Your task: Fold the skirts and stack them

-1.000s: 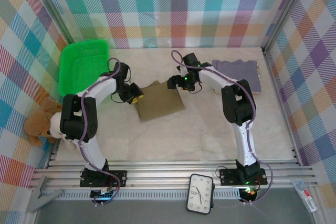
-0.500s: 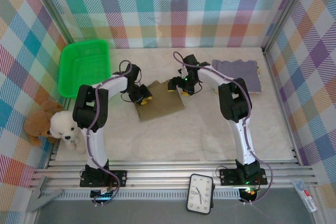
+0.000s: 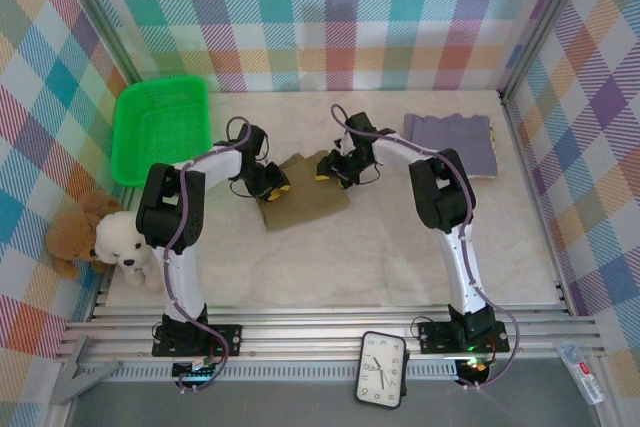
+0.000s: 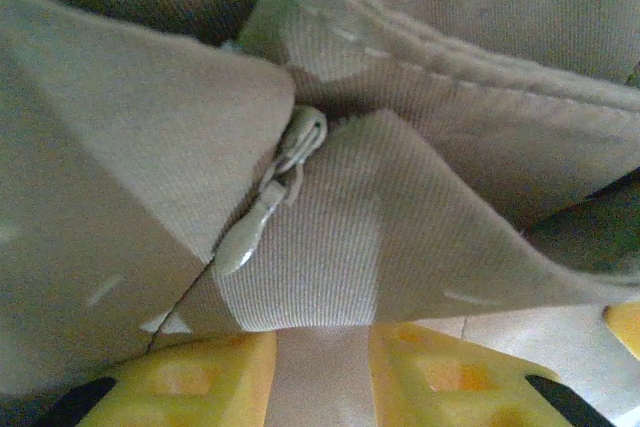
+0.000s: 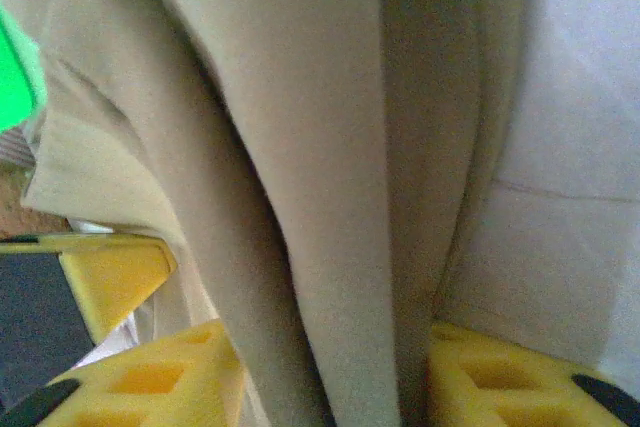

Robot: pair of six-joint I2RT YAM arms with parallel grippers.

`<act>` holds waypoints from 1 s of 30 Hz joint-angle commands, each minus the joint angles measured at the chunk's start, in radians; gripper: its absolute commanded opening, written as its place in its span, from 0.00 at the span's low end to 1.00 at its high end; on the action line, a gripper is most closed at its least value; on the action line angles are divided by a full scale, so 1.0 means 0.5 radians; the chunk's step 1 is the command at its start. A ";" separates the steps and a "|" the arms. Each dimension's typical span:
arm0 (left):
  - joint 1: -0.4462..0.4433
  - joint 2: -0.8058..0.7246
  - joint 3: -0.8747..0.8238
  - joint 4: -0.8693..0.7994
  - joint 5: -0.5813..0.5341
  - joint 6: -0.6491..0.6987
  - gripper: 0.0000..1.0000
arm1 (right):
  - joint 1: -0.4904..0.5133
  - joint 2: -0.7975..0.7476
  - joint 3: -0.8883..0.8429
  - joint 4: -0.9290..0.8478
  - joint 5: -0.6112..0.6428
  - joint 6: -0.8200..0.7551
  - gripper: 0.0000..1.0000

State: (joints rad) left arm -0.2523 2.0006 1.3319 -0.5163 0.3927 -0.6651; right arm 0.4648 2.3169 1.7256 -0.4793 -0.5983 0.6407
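Note:
An olive-khaki skirt [image 3: 305, 197] lies partly folded in the middle of the table. My left gripper [image 3: 268, 185] is at its left edge and is part open at a fold of it. In the left wrist view the cloth [image 4: 330, 247] passes between the yellow fingers [image 4: 200, 382], just below a zipper pull [image 4: 262, 222]. My right gripper [image 3: 333, 169] is at the skirt's far right corner, closing on a bunched ridge of the olive cloth [image 5: 330, 247] between its yellow fingers [image 5: 500, 377]. A grey-lavender skirt [image 3: 455, 140] lies folded at the back right.
A green basket [image 3: 160, 127] stands at the back left. A brown teddy bear [image 3: 72, 237] and a white one [image 3: 120, 242] sit at the left edge. A clock [image 3: 382, 369] lies on the near rail. Plaid walls close in three sides.
My right gripper has slid a little left onto the skirt's far corner and is still closing on it. My left gripper moved right earlier and has since stayed part open at the left edge.

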 commanded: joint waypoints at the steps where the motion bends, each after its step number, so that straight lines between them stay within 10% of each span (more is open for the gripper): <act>1: 0.020 0.112 -0.136 -0.188 -0.175 0.033 0.33 | 0.074 0.059 -0.126 0.109 0.005 0.179 0.31; 9: 0.032 0.055 -0.153 -0.178 -0.126 0.049 0.34 | 0.054 -0.121 -0.254 0.343 0.079 0.179 0.00; 30: 0.161 -0.463 -0.179 -0.016 -0.015 -0.052 0.90 | -0.159 -0.573 0.105 -0.868 1.204 -0.955 0.00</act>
State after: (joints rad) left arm -0.1841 1.8027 1.2678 -0.5194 0.3809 -0.6819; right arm 0.3859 2.0510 1.7206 -0.7887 -0.1005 0.2615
